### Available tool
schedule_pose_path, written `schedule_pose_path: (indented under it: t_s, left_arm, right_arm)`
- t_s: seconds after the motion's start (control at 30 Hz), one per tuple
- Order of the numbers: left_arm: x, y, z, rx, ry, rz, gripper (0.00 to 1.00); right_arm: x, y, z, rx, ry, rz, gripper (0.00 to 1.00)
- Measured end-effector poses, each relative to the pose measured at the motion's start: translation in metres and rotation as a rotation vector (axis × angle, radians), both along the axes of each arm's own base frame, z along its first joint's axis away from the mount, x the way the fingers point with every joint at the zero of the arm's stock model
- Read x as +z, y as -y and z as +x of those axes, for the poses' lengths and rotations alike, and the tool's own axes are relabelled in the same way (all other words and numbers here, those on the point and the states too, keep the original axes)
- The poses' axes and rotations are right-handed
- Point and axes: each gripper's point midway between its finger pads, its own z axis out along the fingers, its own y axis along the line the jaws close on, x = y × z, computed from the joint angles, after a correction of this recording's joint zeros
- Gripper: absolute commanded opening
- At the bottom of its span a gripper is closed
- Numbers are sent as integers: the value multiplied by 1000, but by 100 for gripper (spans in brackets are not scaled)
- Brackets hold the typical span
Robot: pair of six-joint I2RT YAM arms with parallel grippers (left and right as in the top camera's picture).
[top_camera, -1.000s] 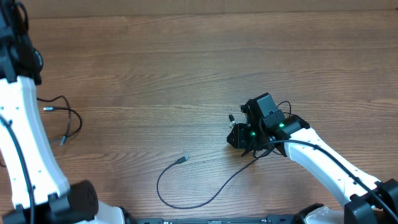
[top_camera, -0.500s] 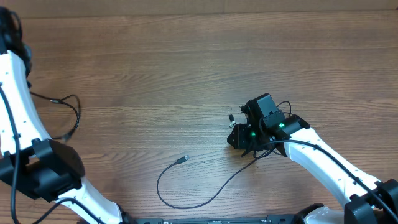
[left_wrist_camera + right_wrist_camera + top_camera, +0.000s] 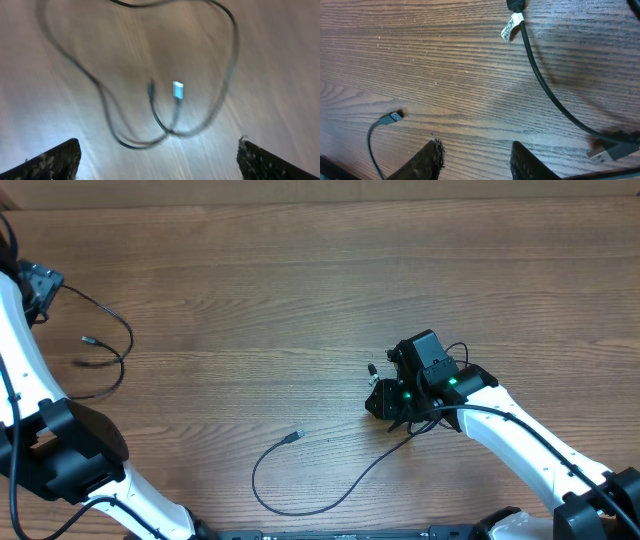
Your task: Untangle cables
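Left gripper (image 3: 157, 147) shifted, jaws wide, looped cable (image 3: 178, 90) released; right gripper (image 3: 476, 150) half-open, empty. Your regrasp risks tightening crossed strands.

The table (image 3: 300, 280) is brown wood, its long grain lines running from side to side. Seen close, the surface carries fine pale specks, and its left end shows a whitish glare.
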Motion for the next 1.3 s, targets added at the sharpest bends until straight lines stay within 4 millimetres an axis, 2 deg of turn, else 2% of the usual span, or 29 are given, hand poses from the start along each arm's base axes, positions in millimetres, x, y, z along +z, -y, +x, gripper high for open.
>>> schedule_pose_path:
  t_s: [0.1,0.2,0.27,0.33,0.43,0.47,0.5,0.53,0.67,0.8,1.0,1.13,1.3]
  left_arm:
    - [0,19,18,-88,33,-32,100]
    - [3,47,39,-215,70,-57,100]
    - [6,73,57,-328,101,-71,100]
    - [10,107,72,-482,124,-95,99]
    - [12,158,84,-693,133,-129,99]
    - [12,177,85,-769,131,-141,100]
    - [11,193,85,-831,123,-151,100]
    - [11,212,84,-903,112,-162,100]
    - [7,265,75,-1081,66,-190,100]
    - [3,310,59,-1214,8,-215,96]
    - [-7,336,24,-1285,-137,-248,92]
    - [-11,339,-2,-1293,-250,-273,93]
    - [-13,331,-27,-1247,-359,-310,91]
  right_arm:
    - [0,0,0,0,0,0,43]
    - [0,0,0,0,0,0,44]
    - [0,0,-1,0,-3,-2,47]
    - [-1,1,-2,0,-9,-5,51]
    - [-1,1,-2,1,-9,-5,72]
    - [-1,1,-2,1,-8,-6,84]
    - [-1,1,-2,3,-7,-7,100]
    - [-1,2,-3,-1,-12,-9,100]
    - [-2,2,-3,-1,-15,-11,100]
    - [-5,10,-8,-11,-34,-49,100]
    - [-13,56,-18,-196,-102,-242,100]
    - [7,79,-18,-313,-40,-293,100]
    - [31,98,-19,-431,18,-286,100]
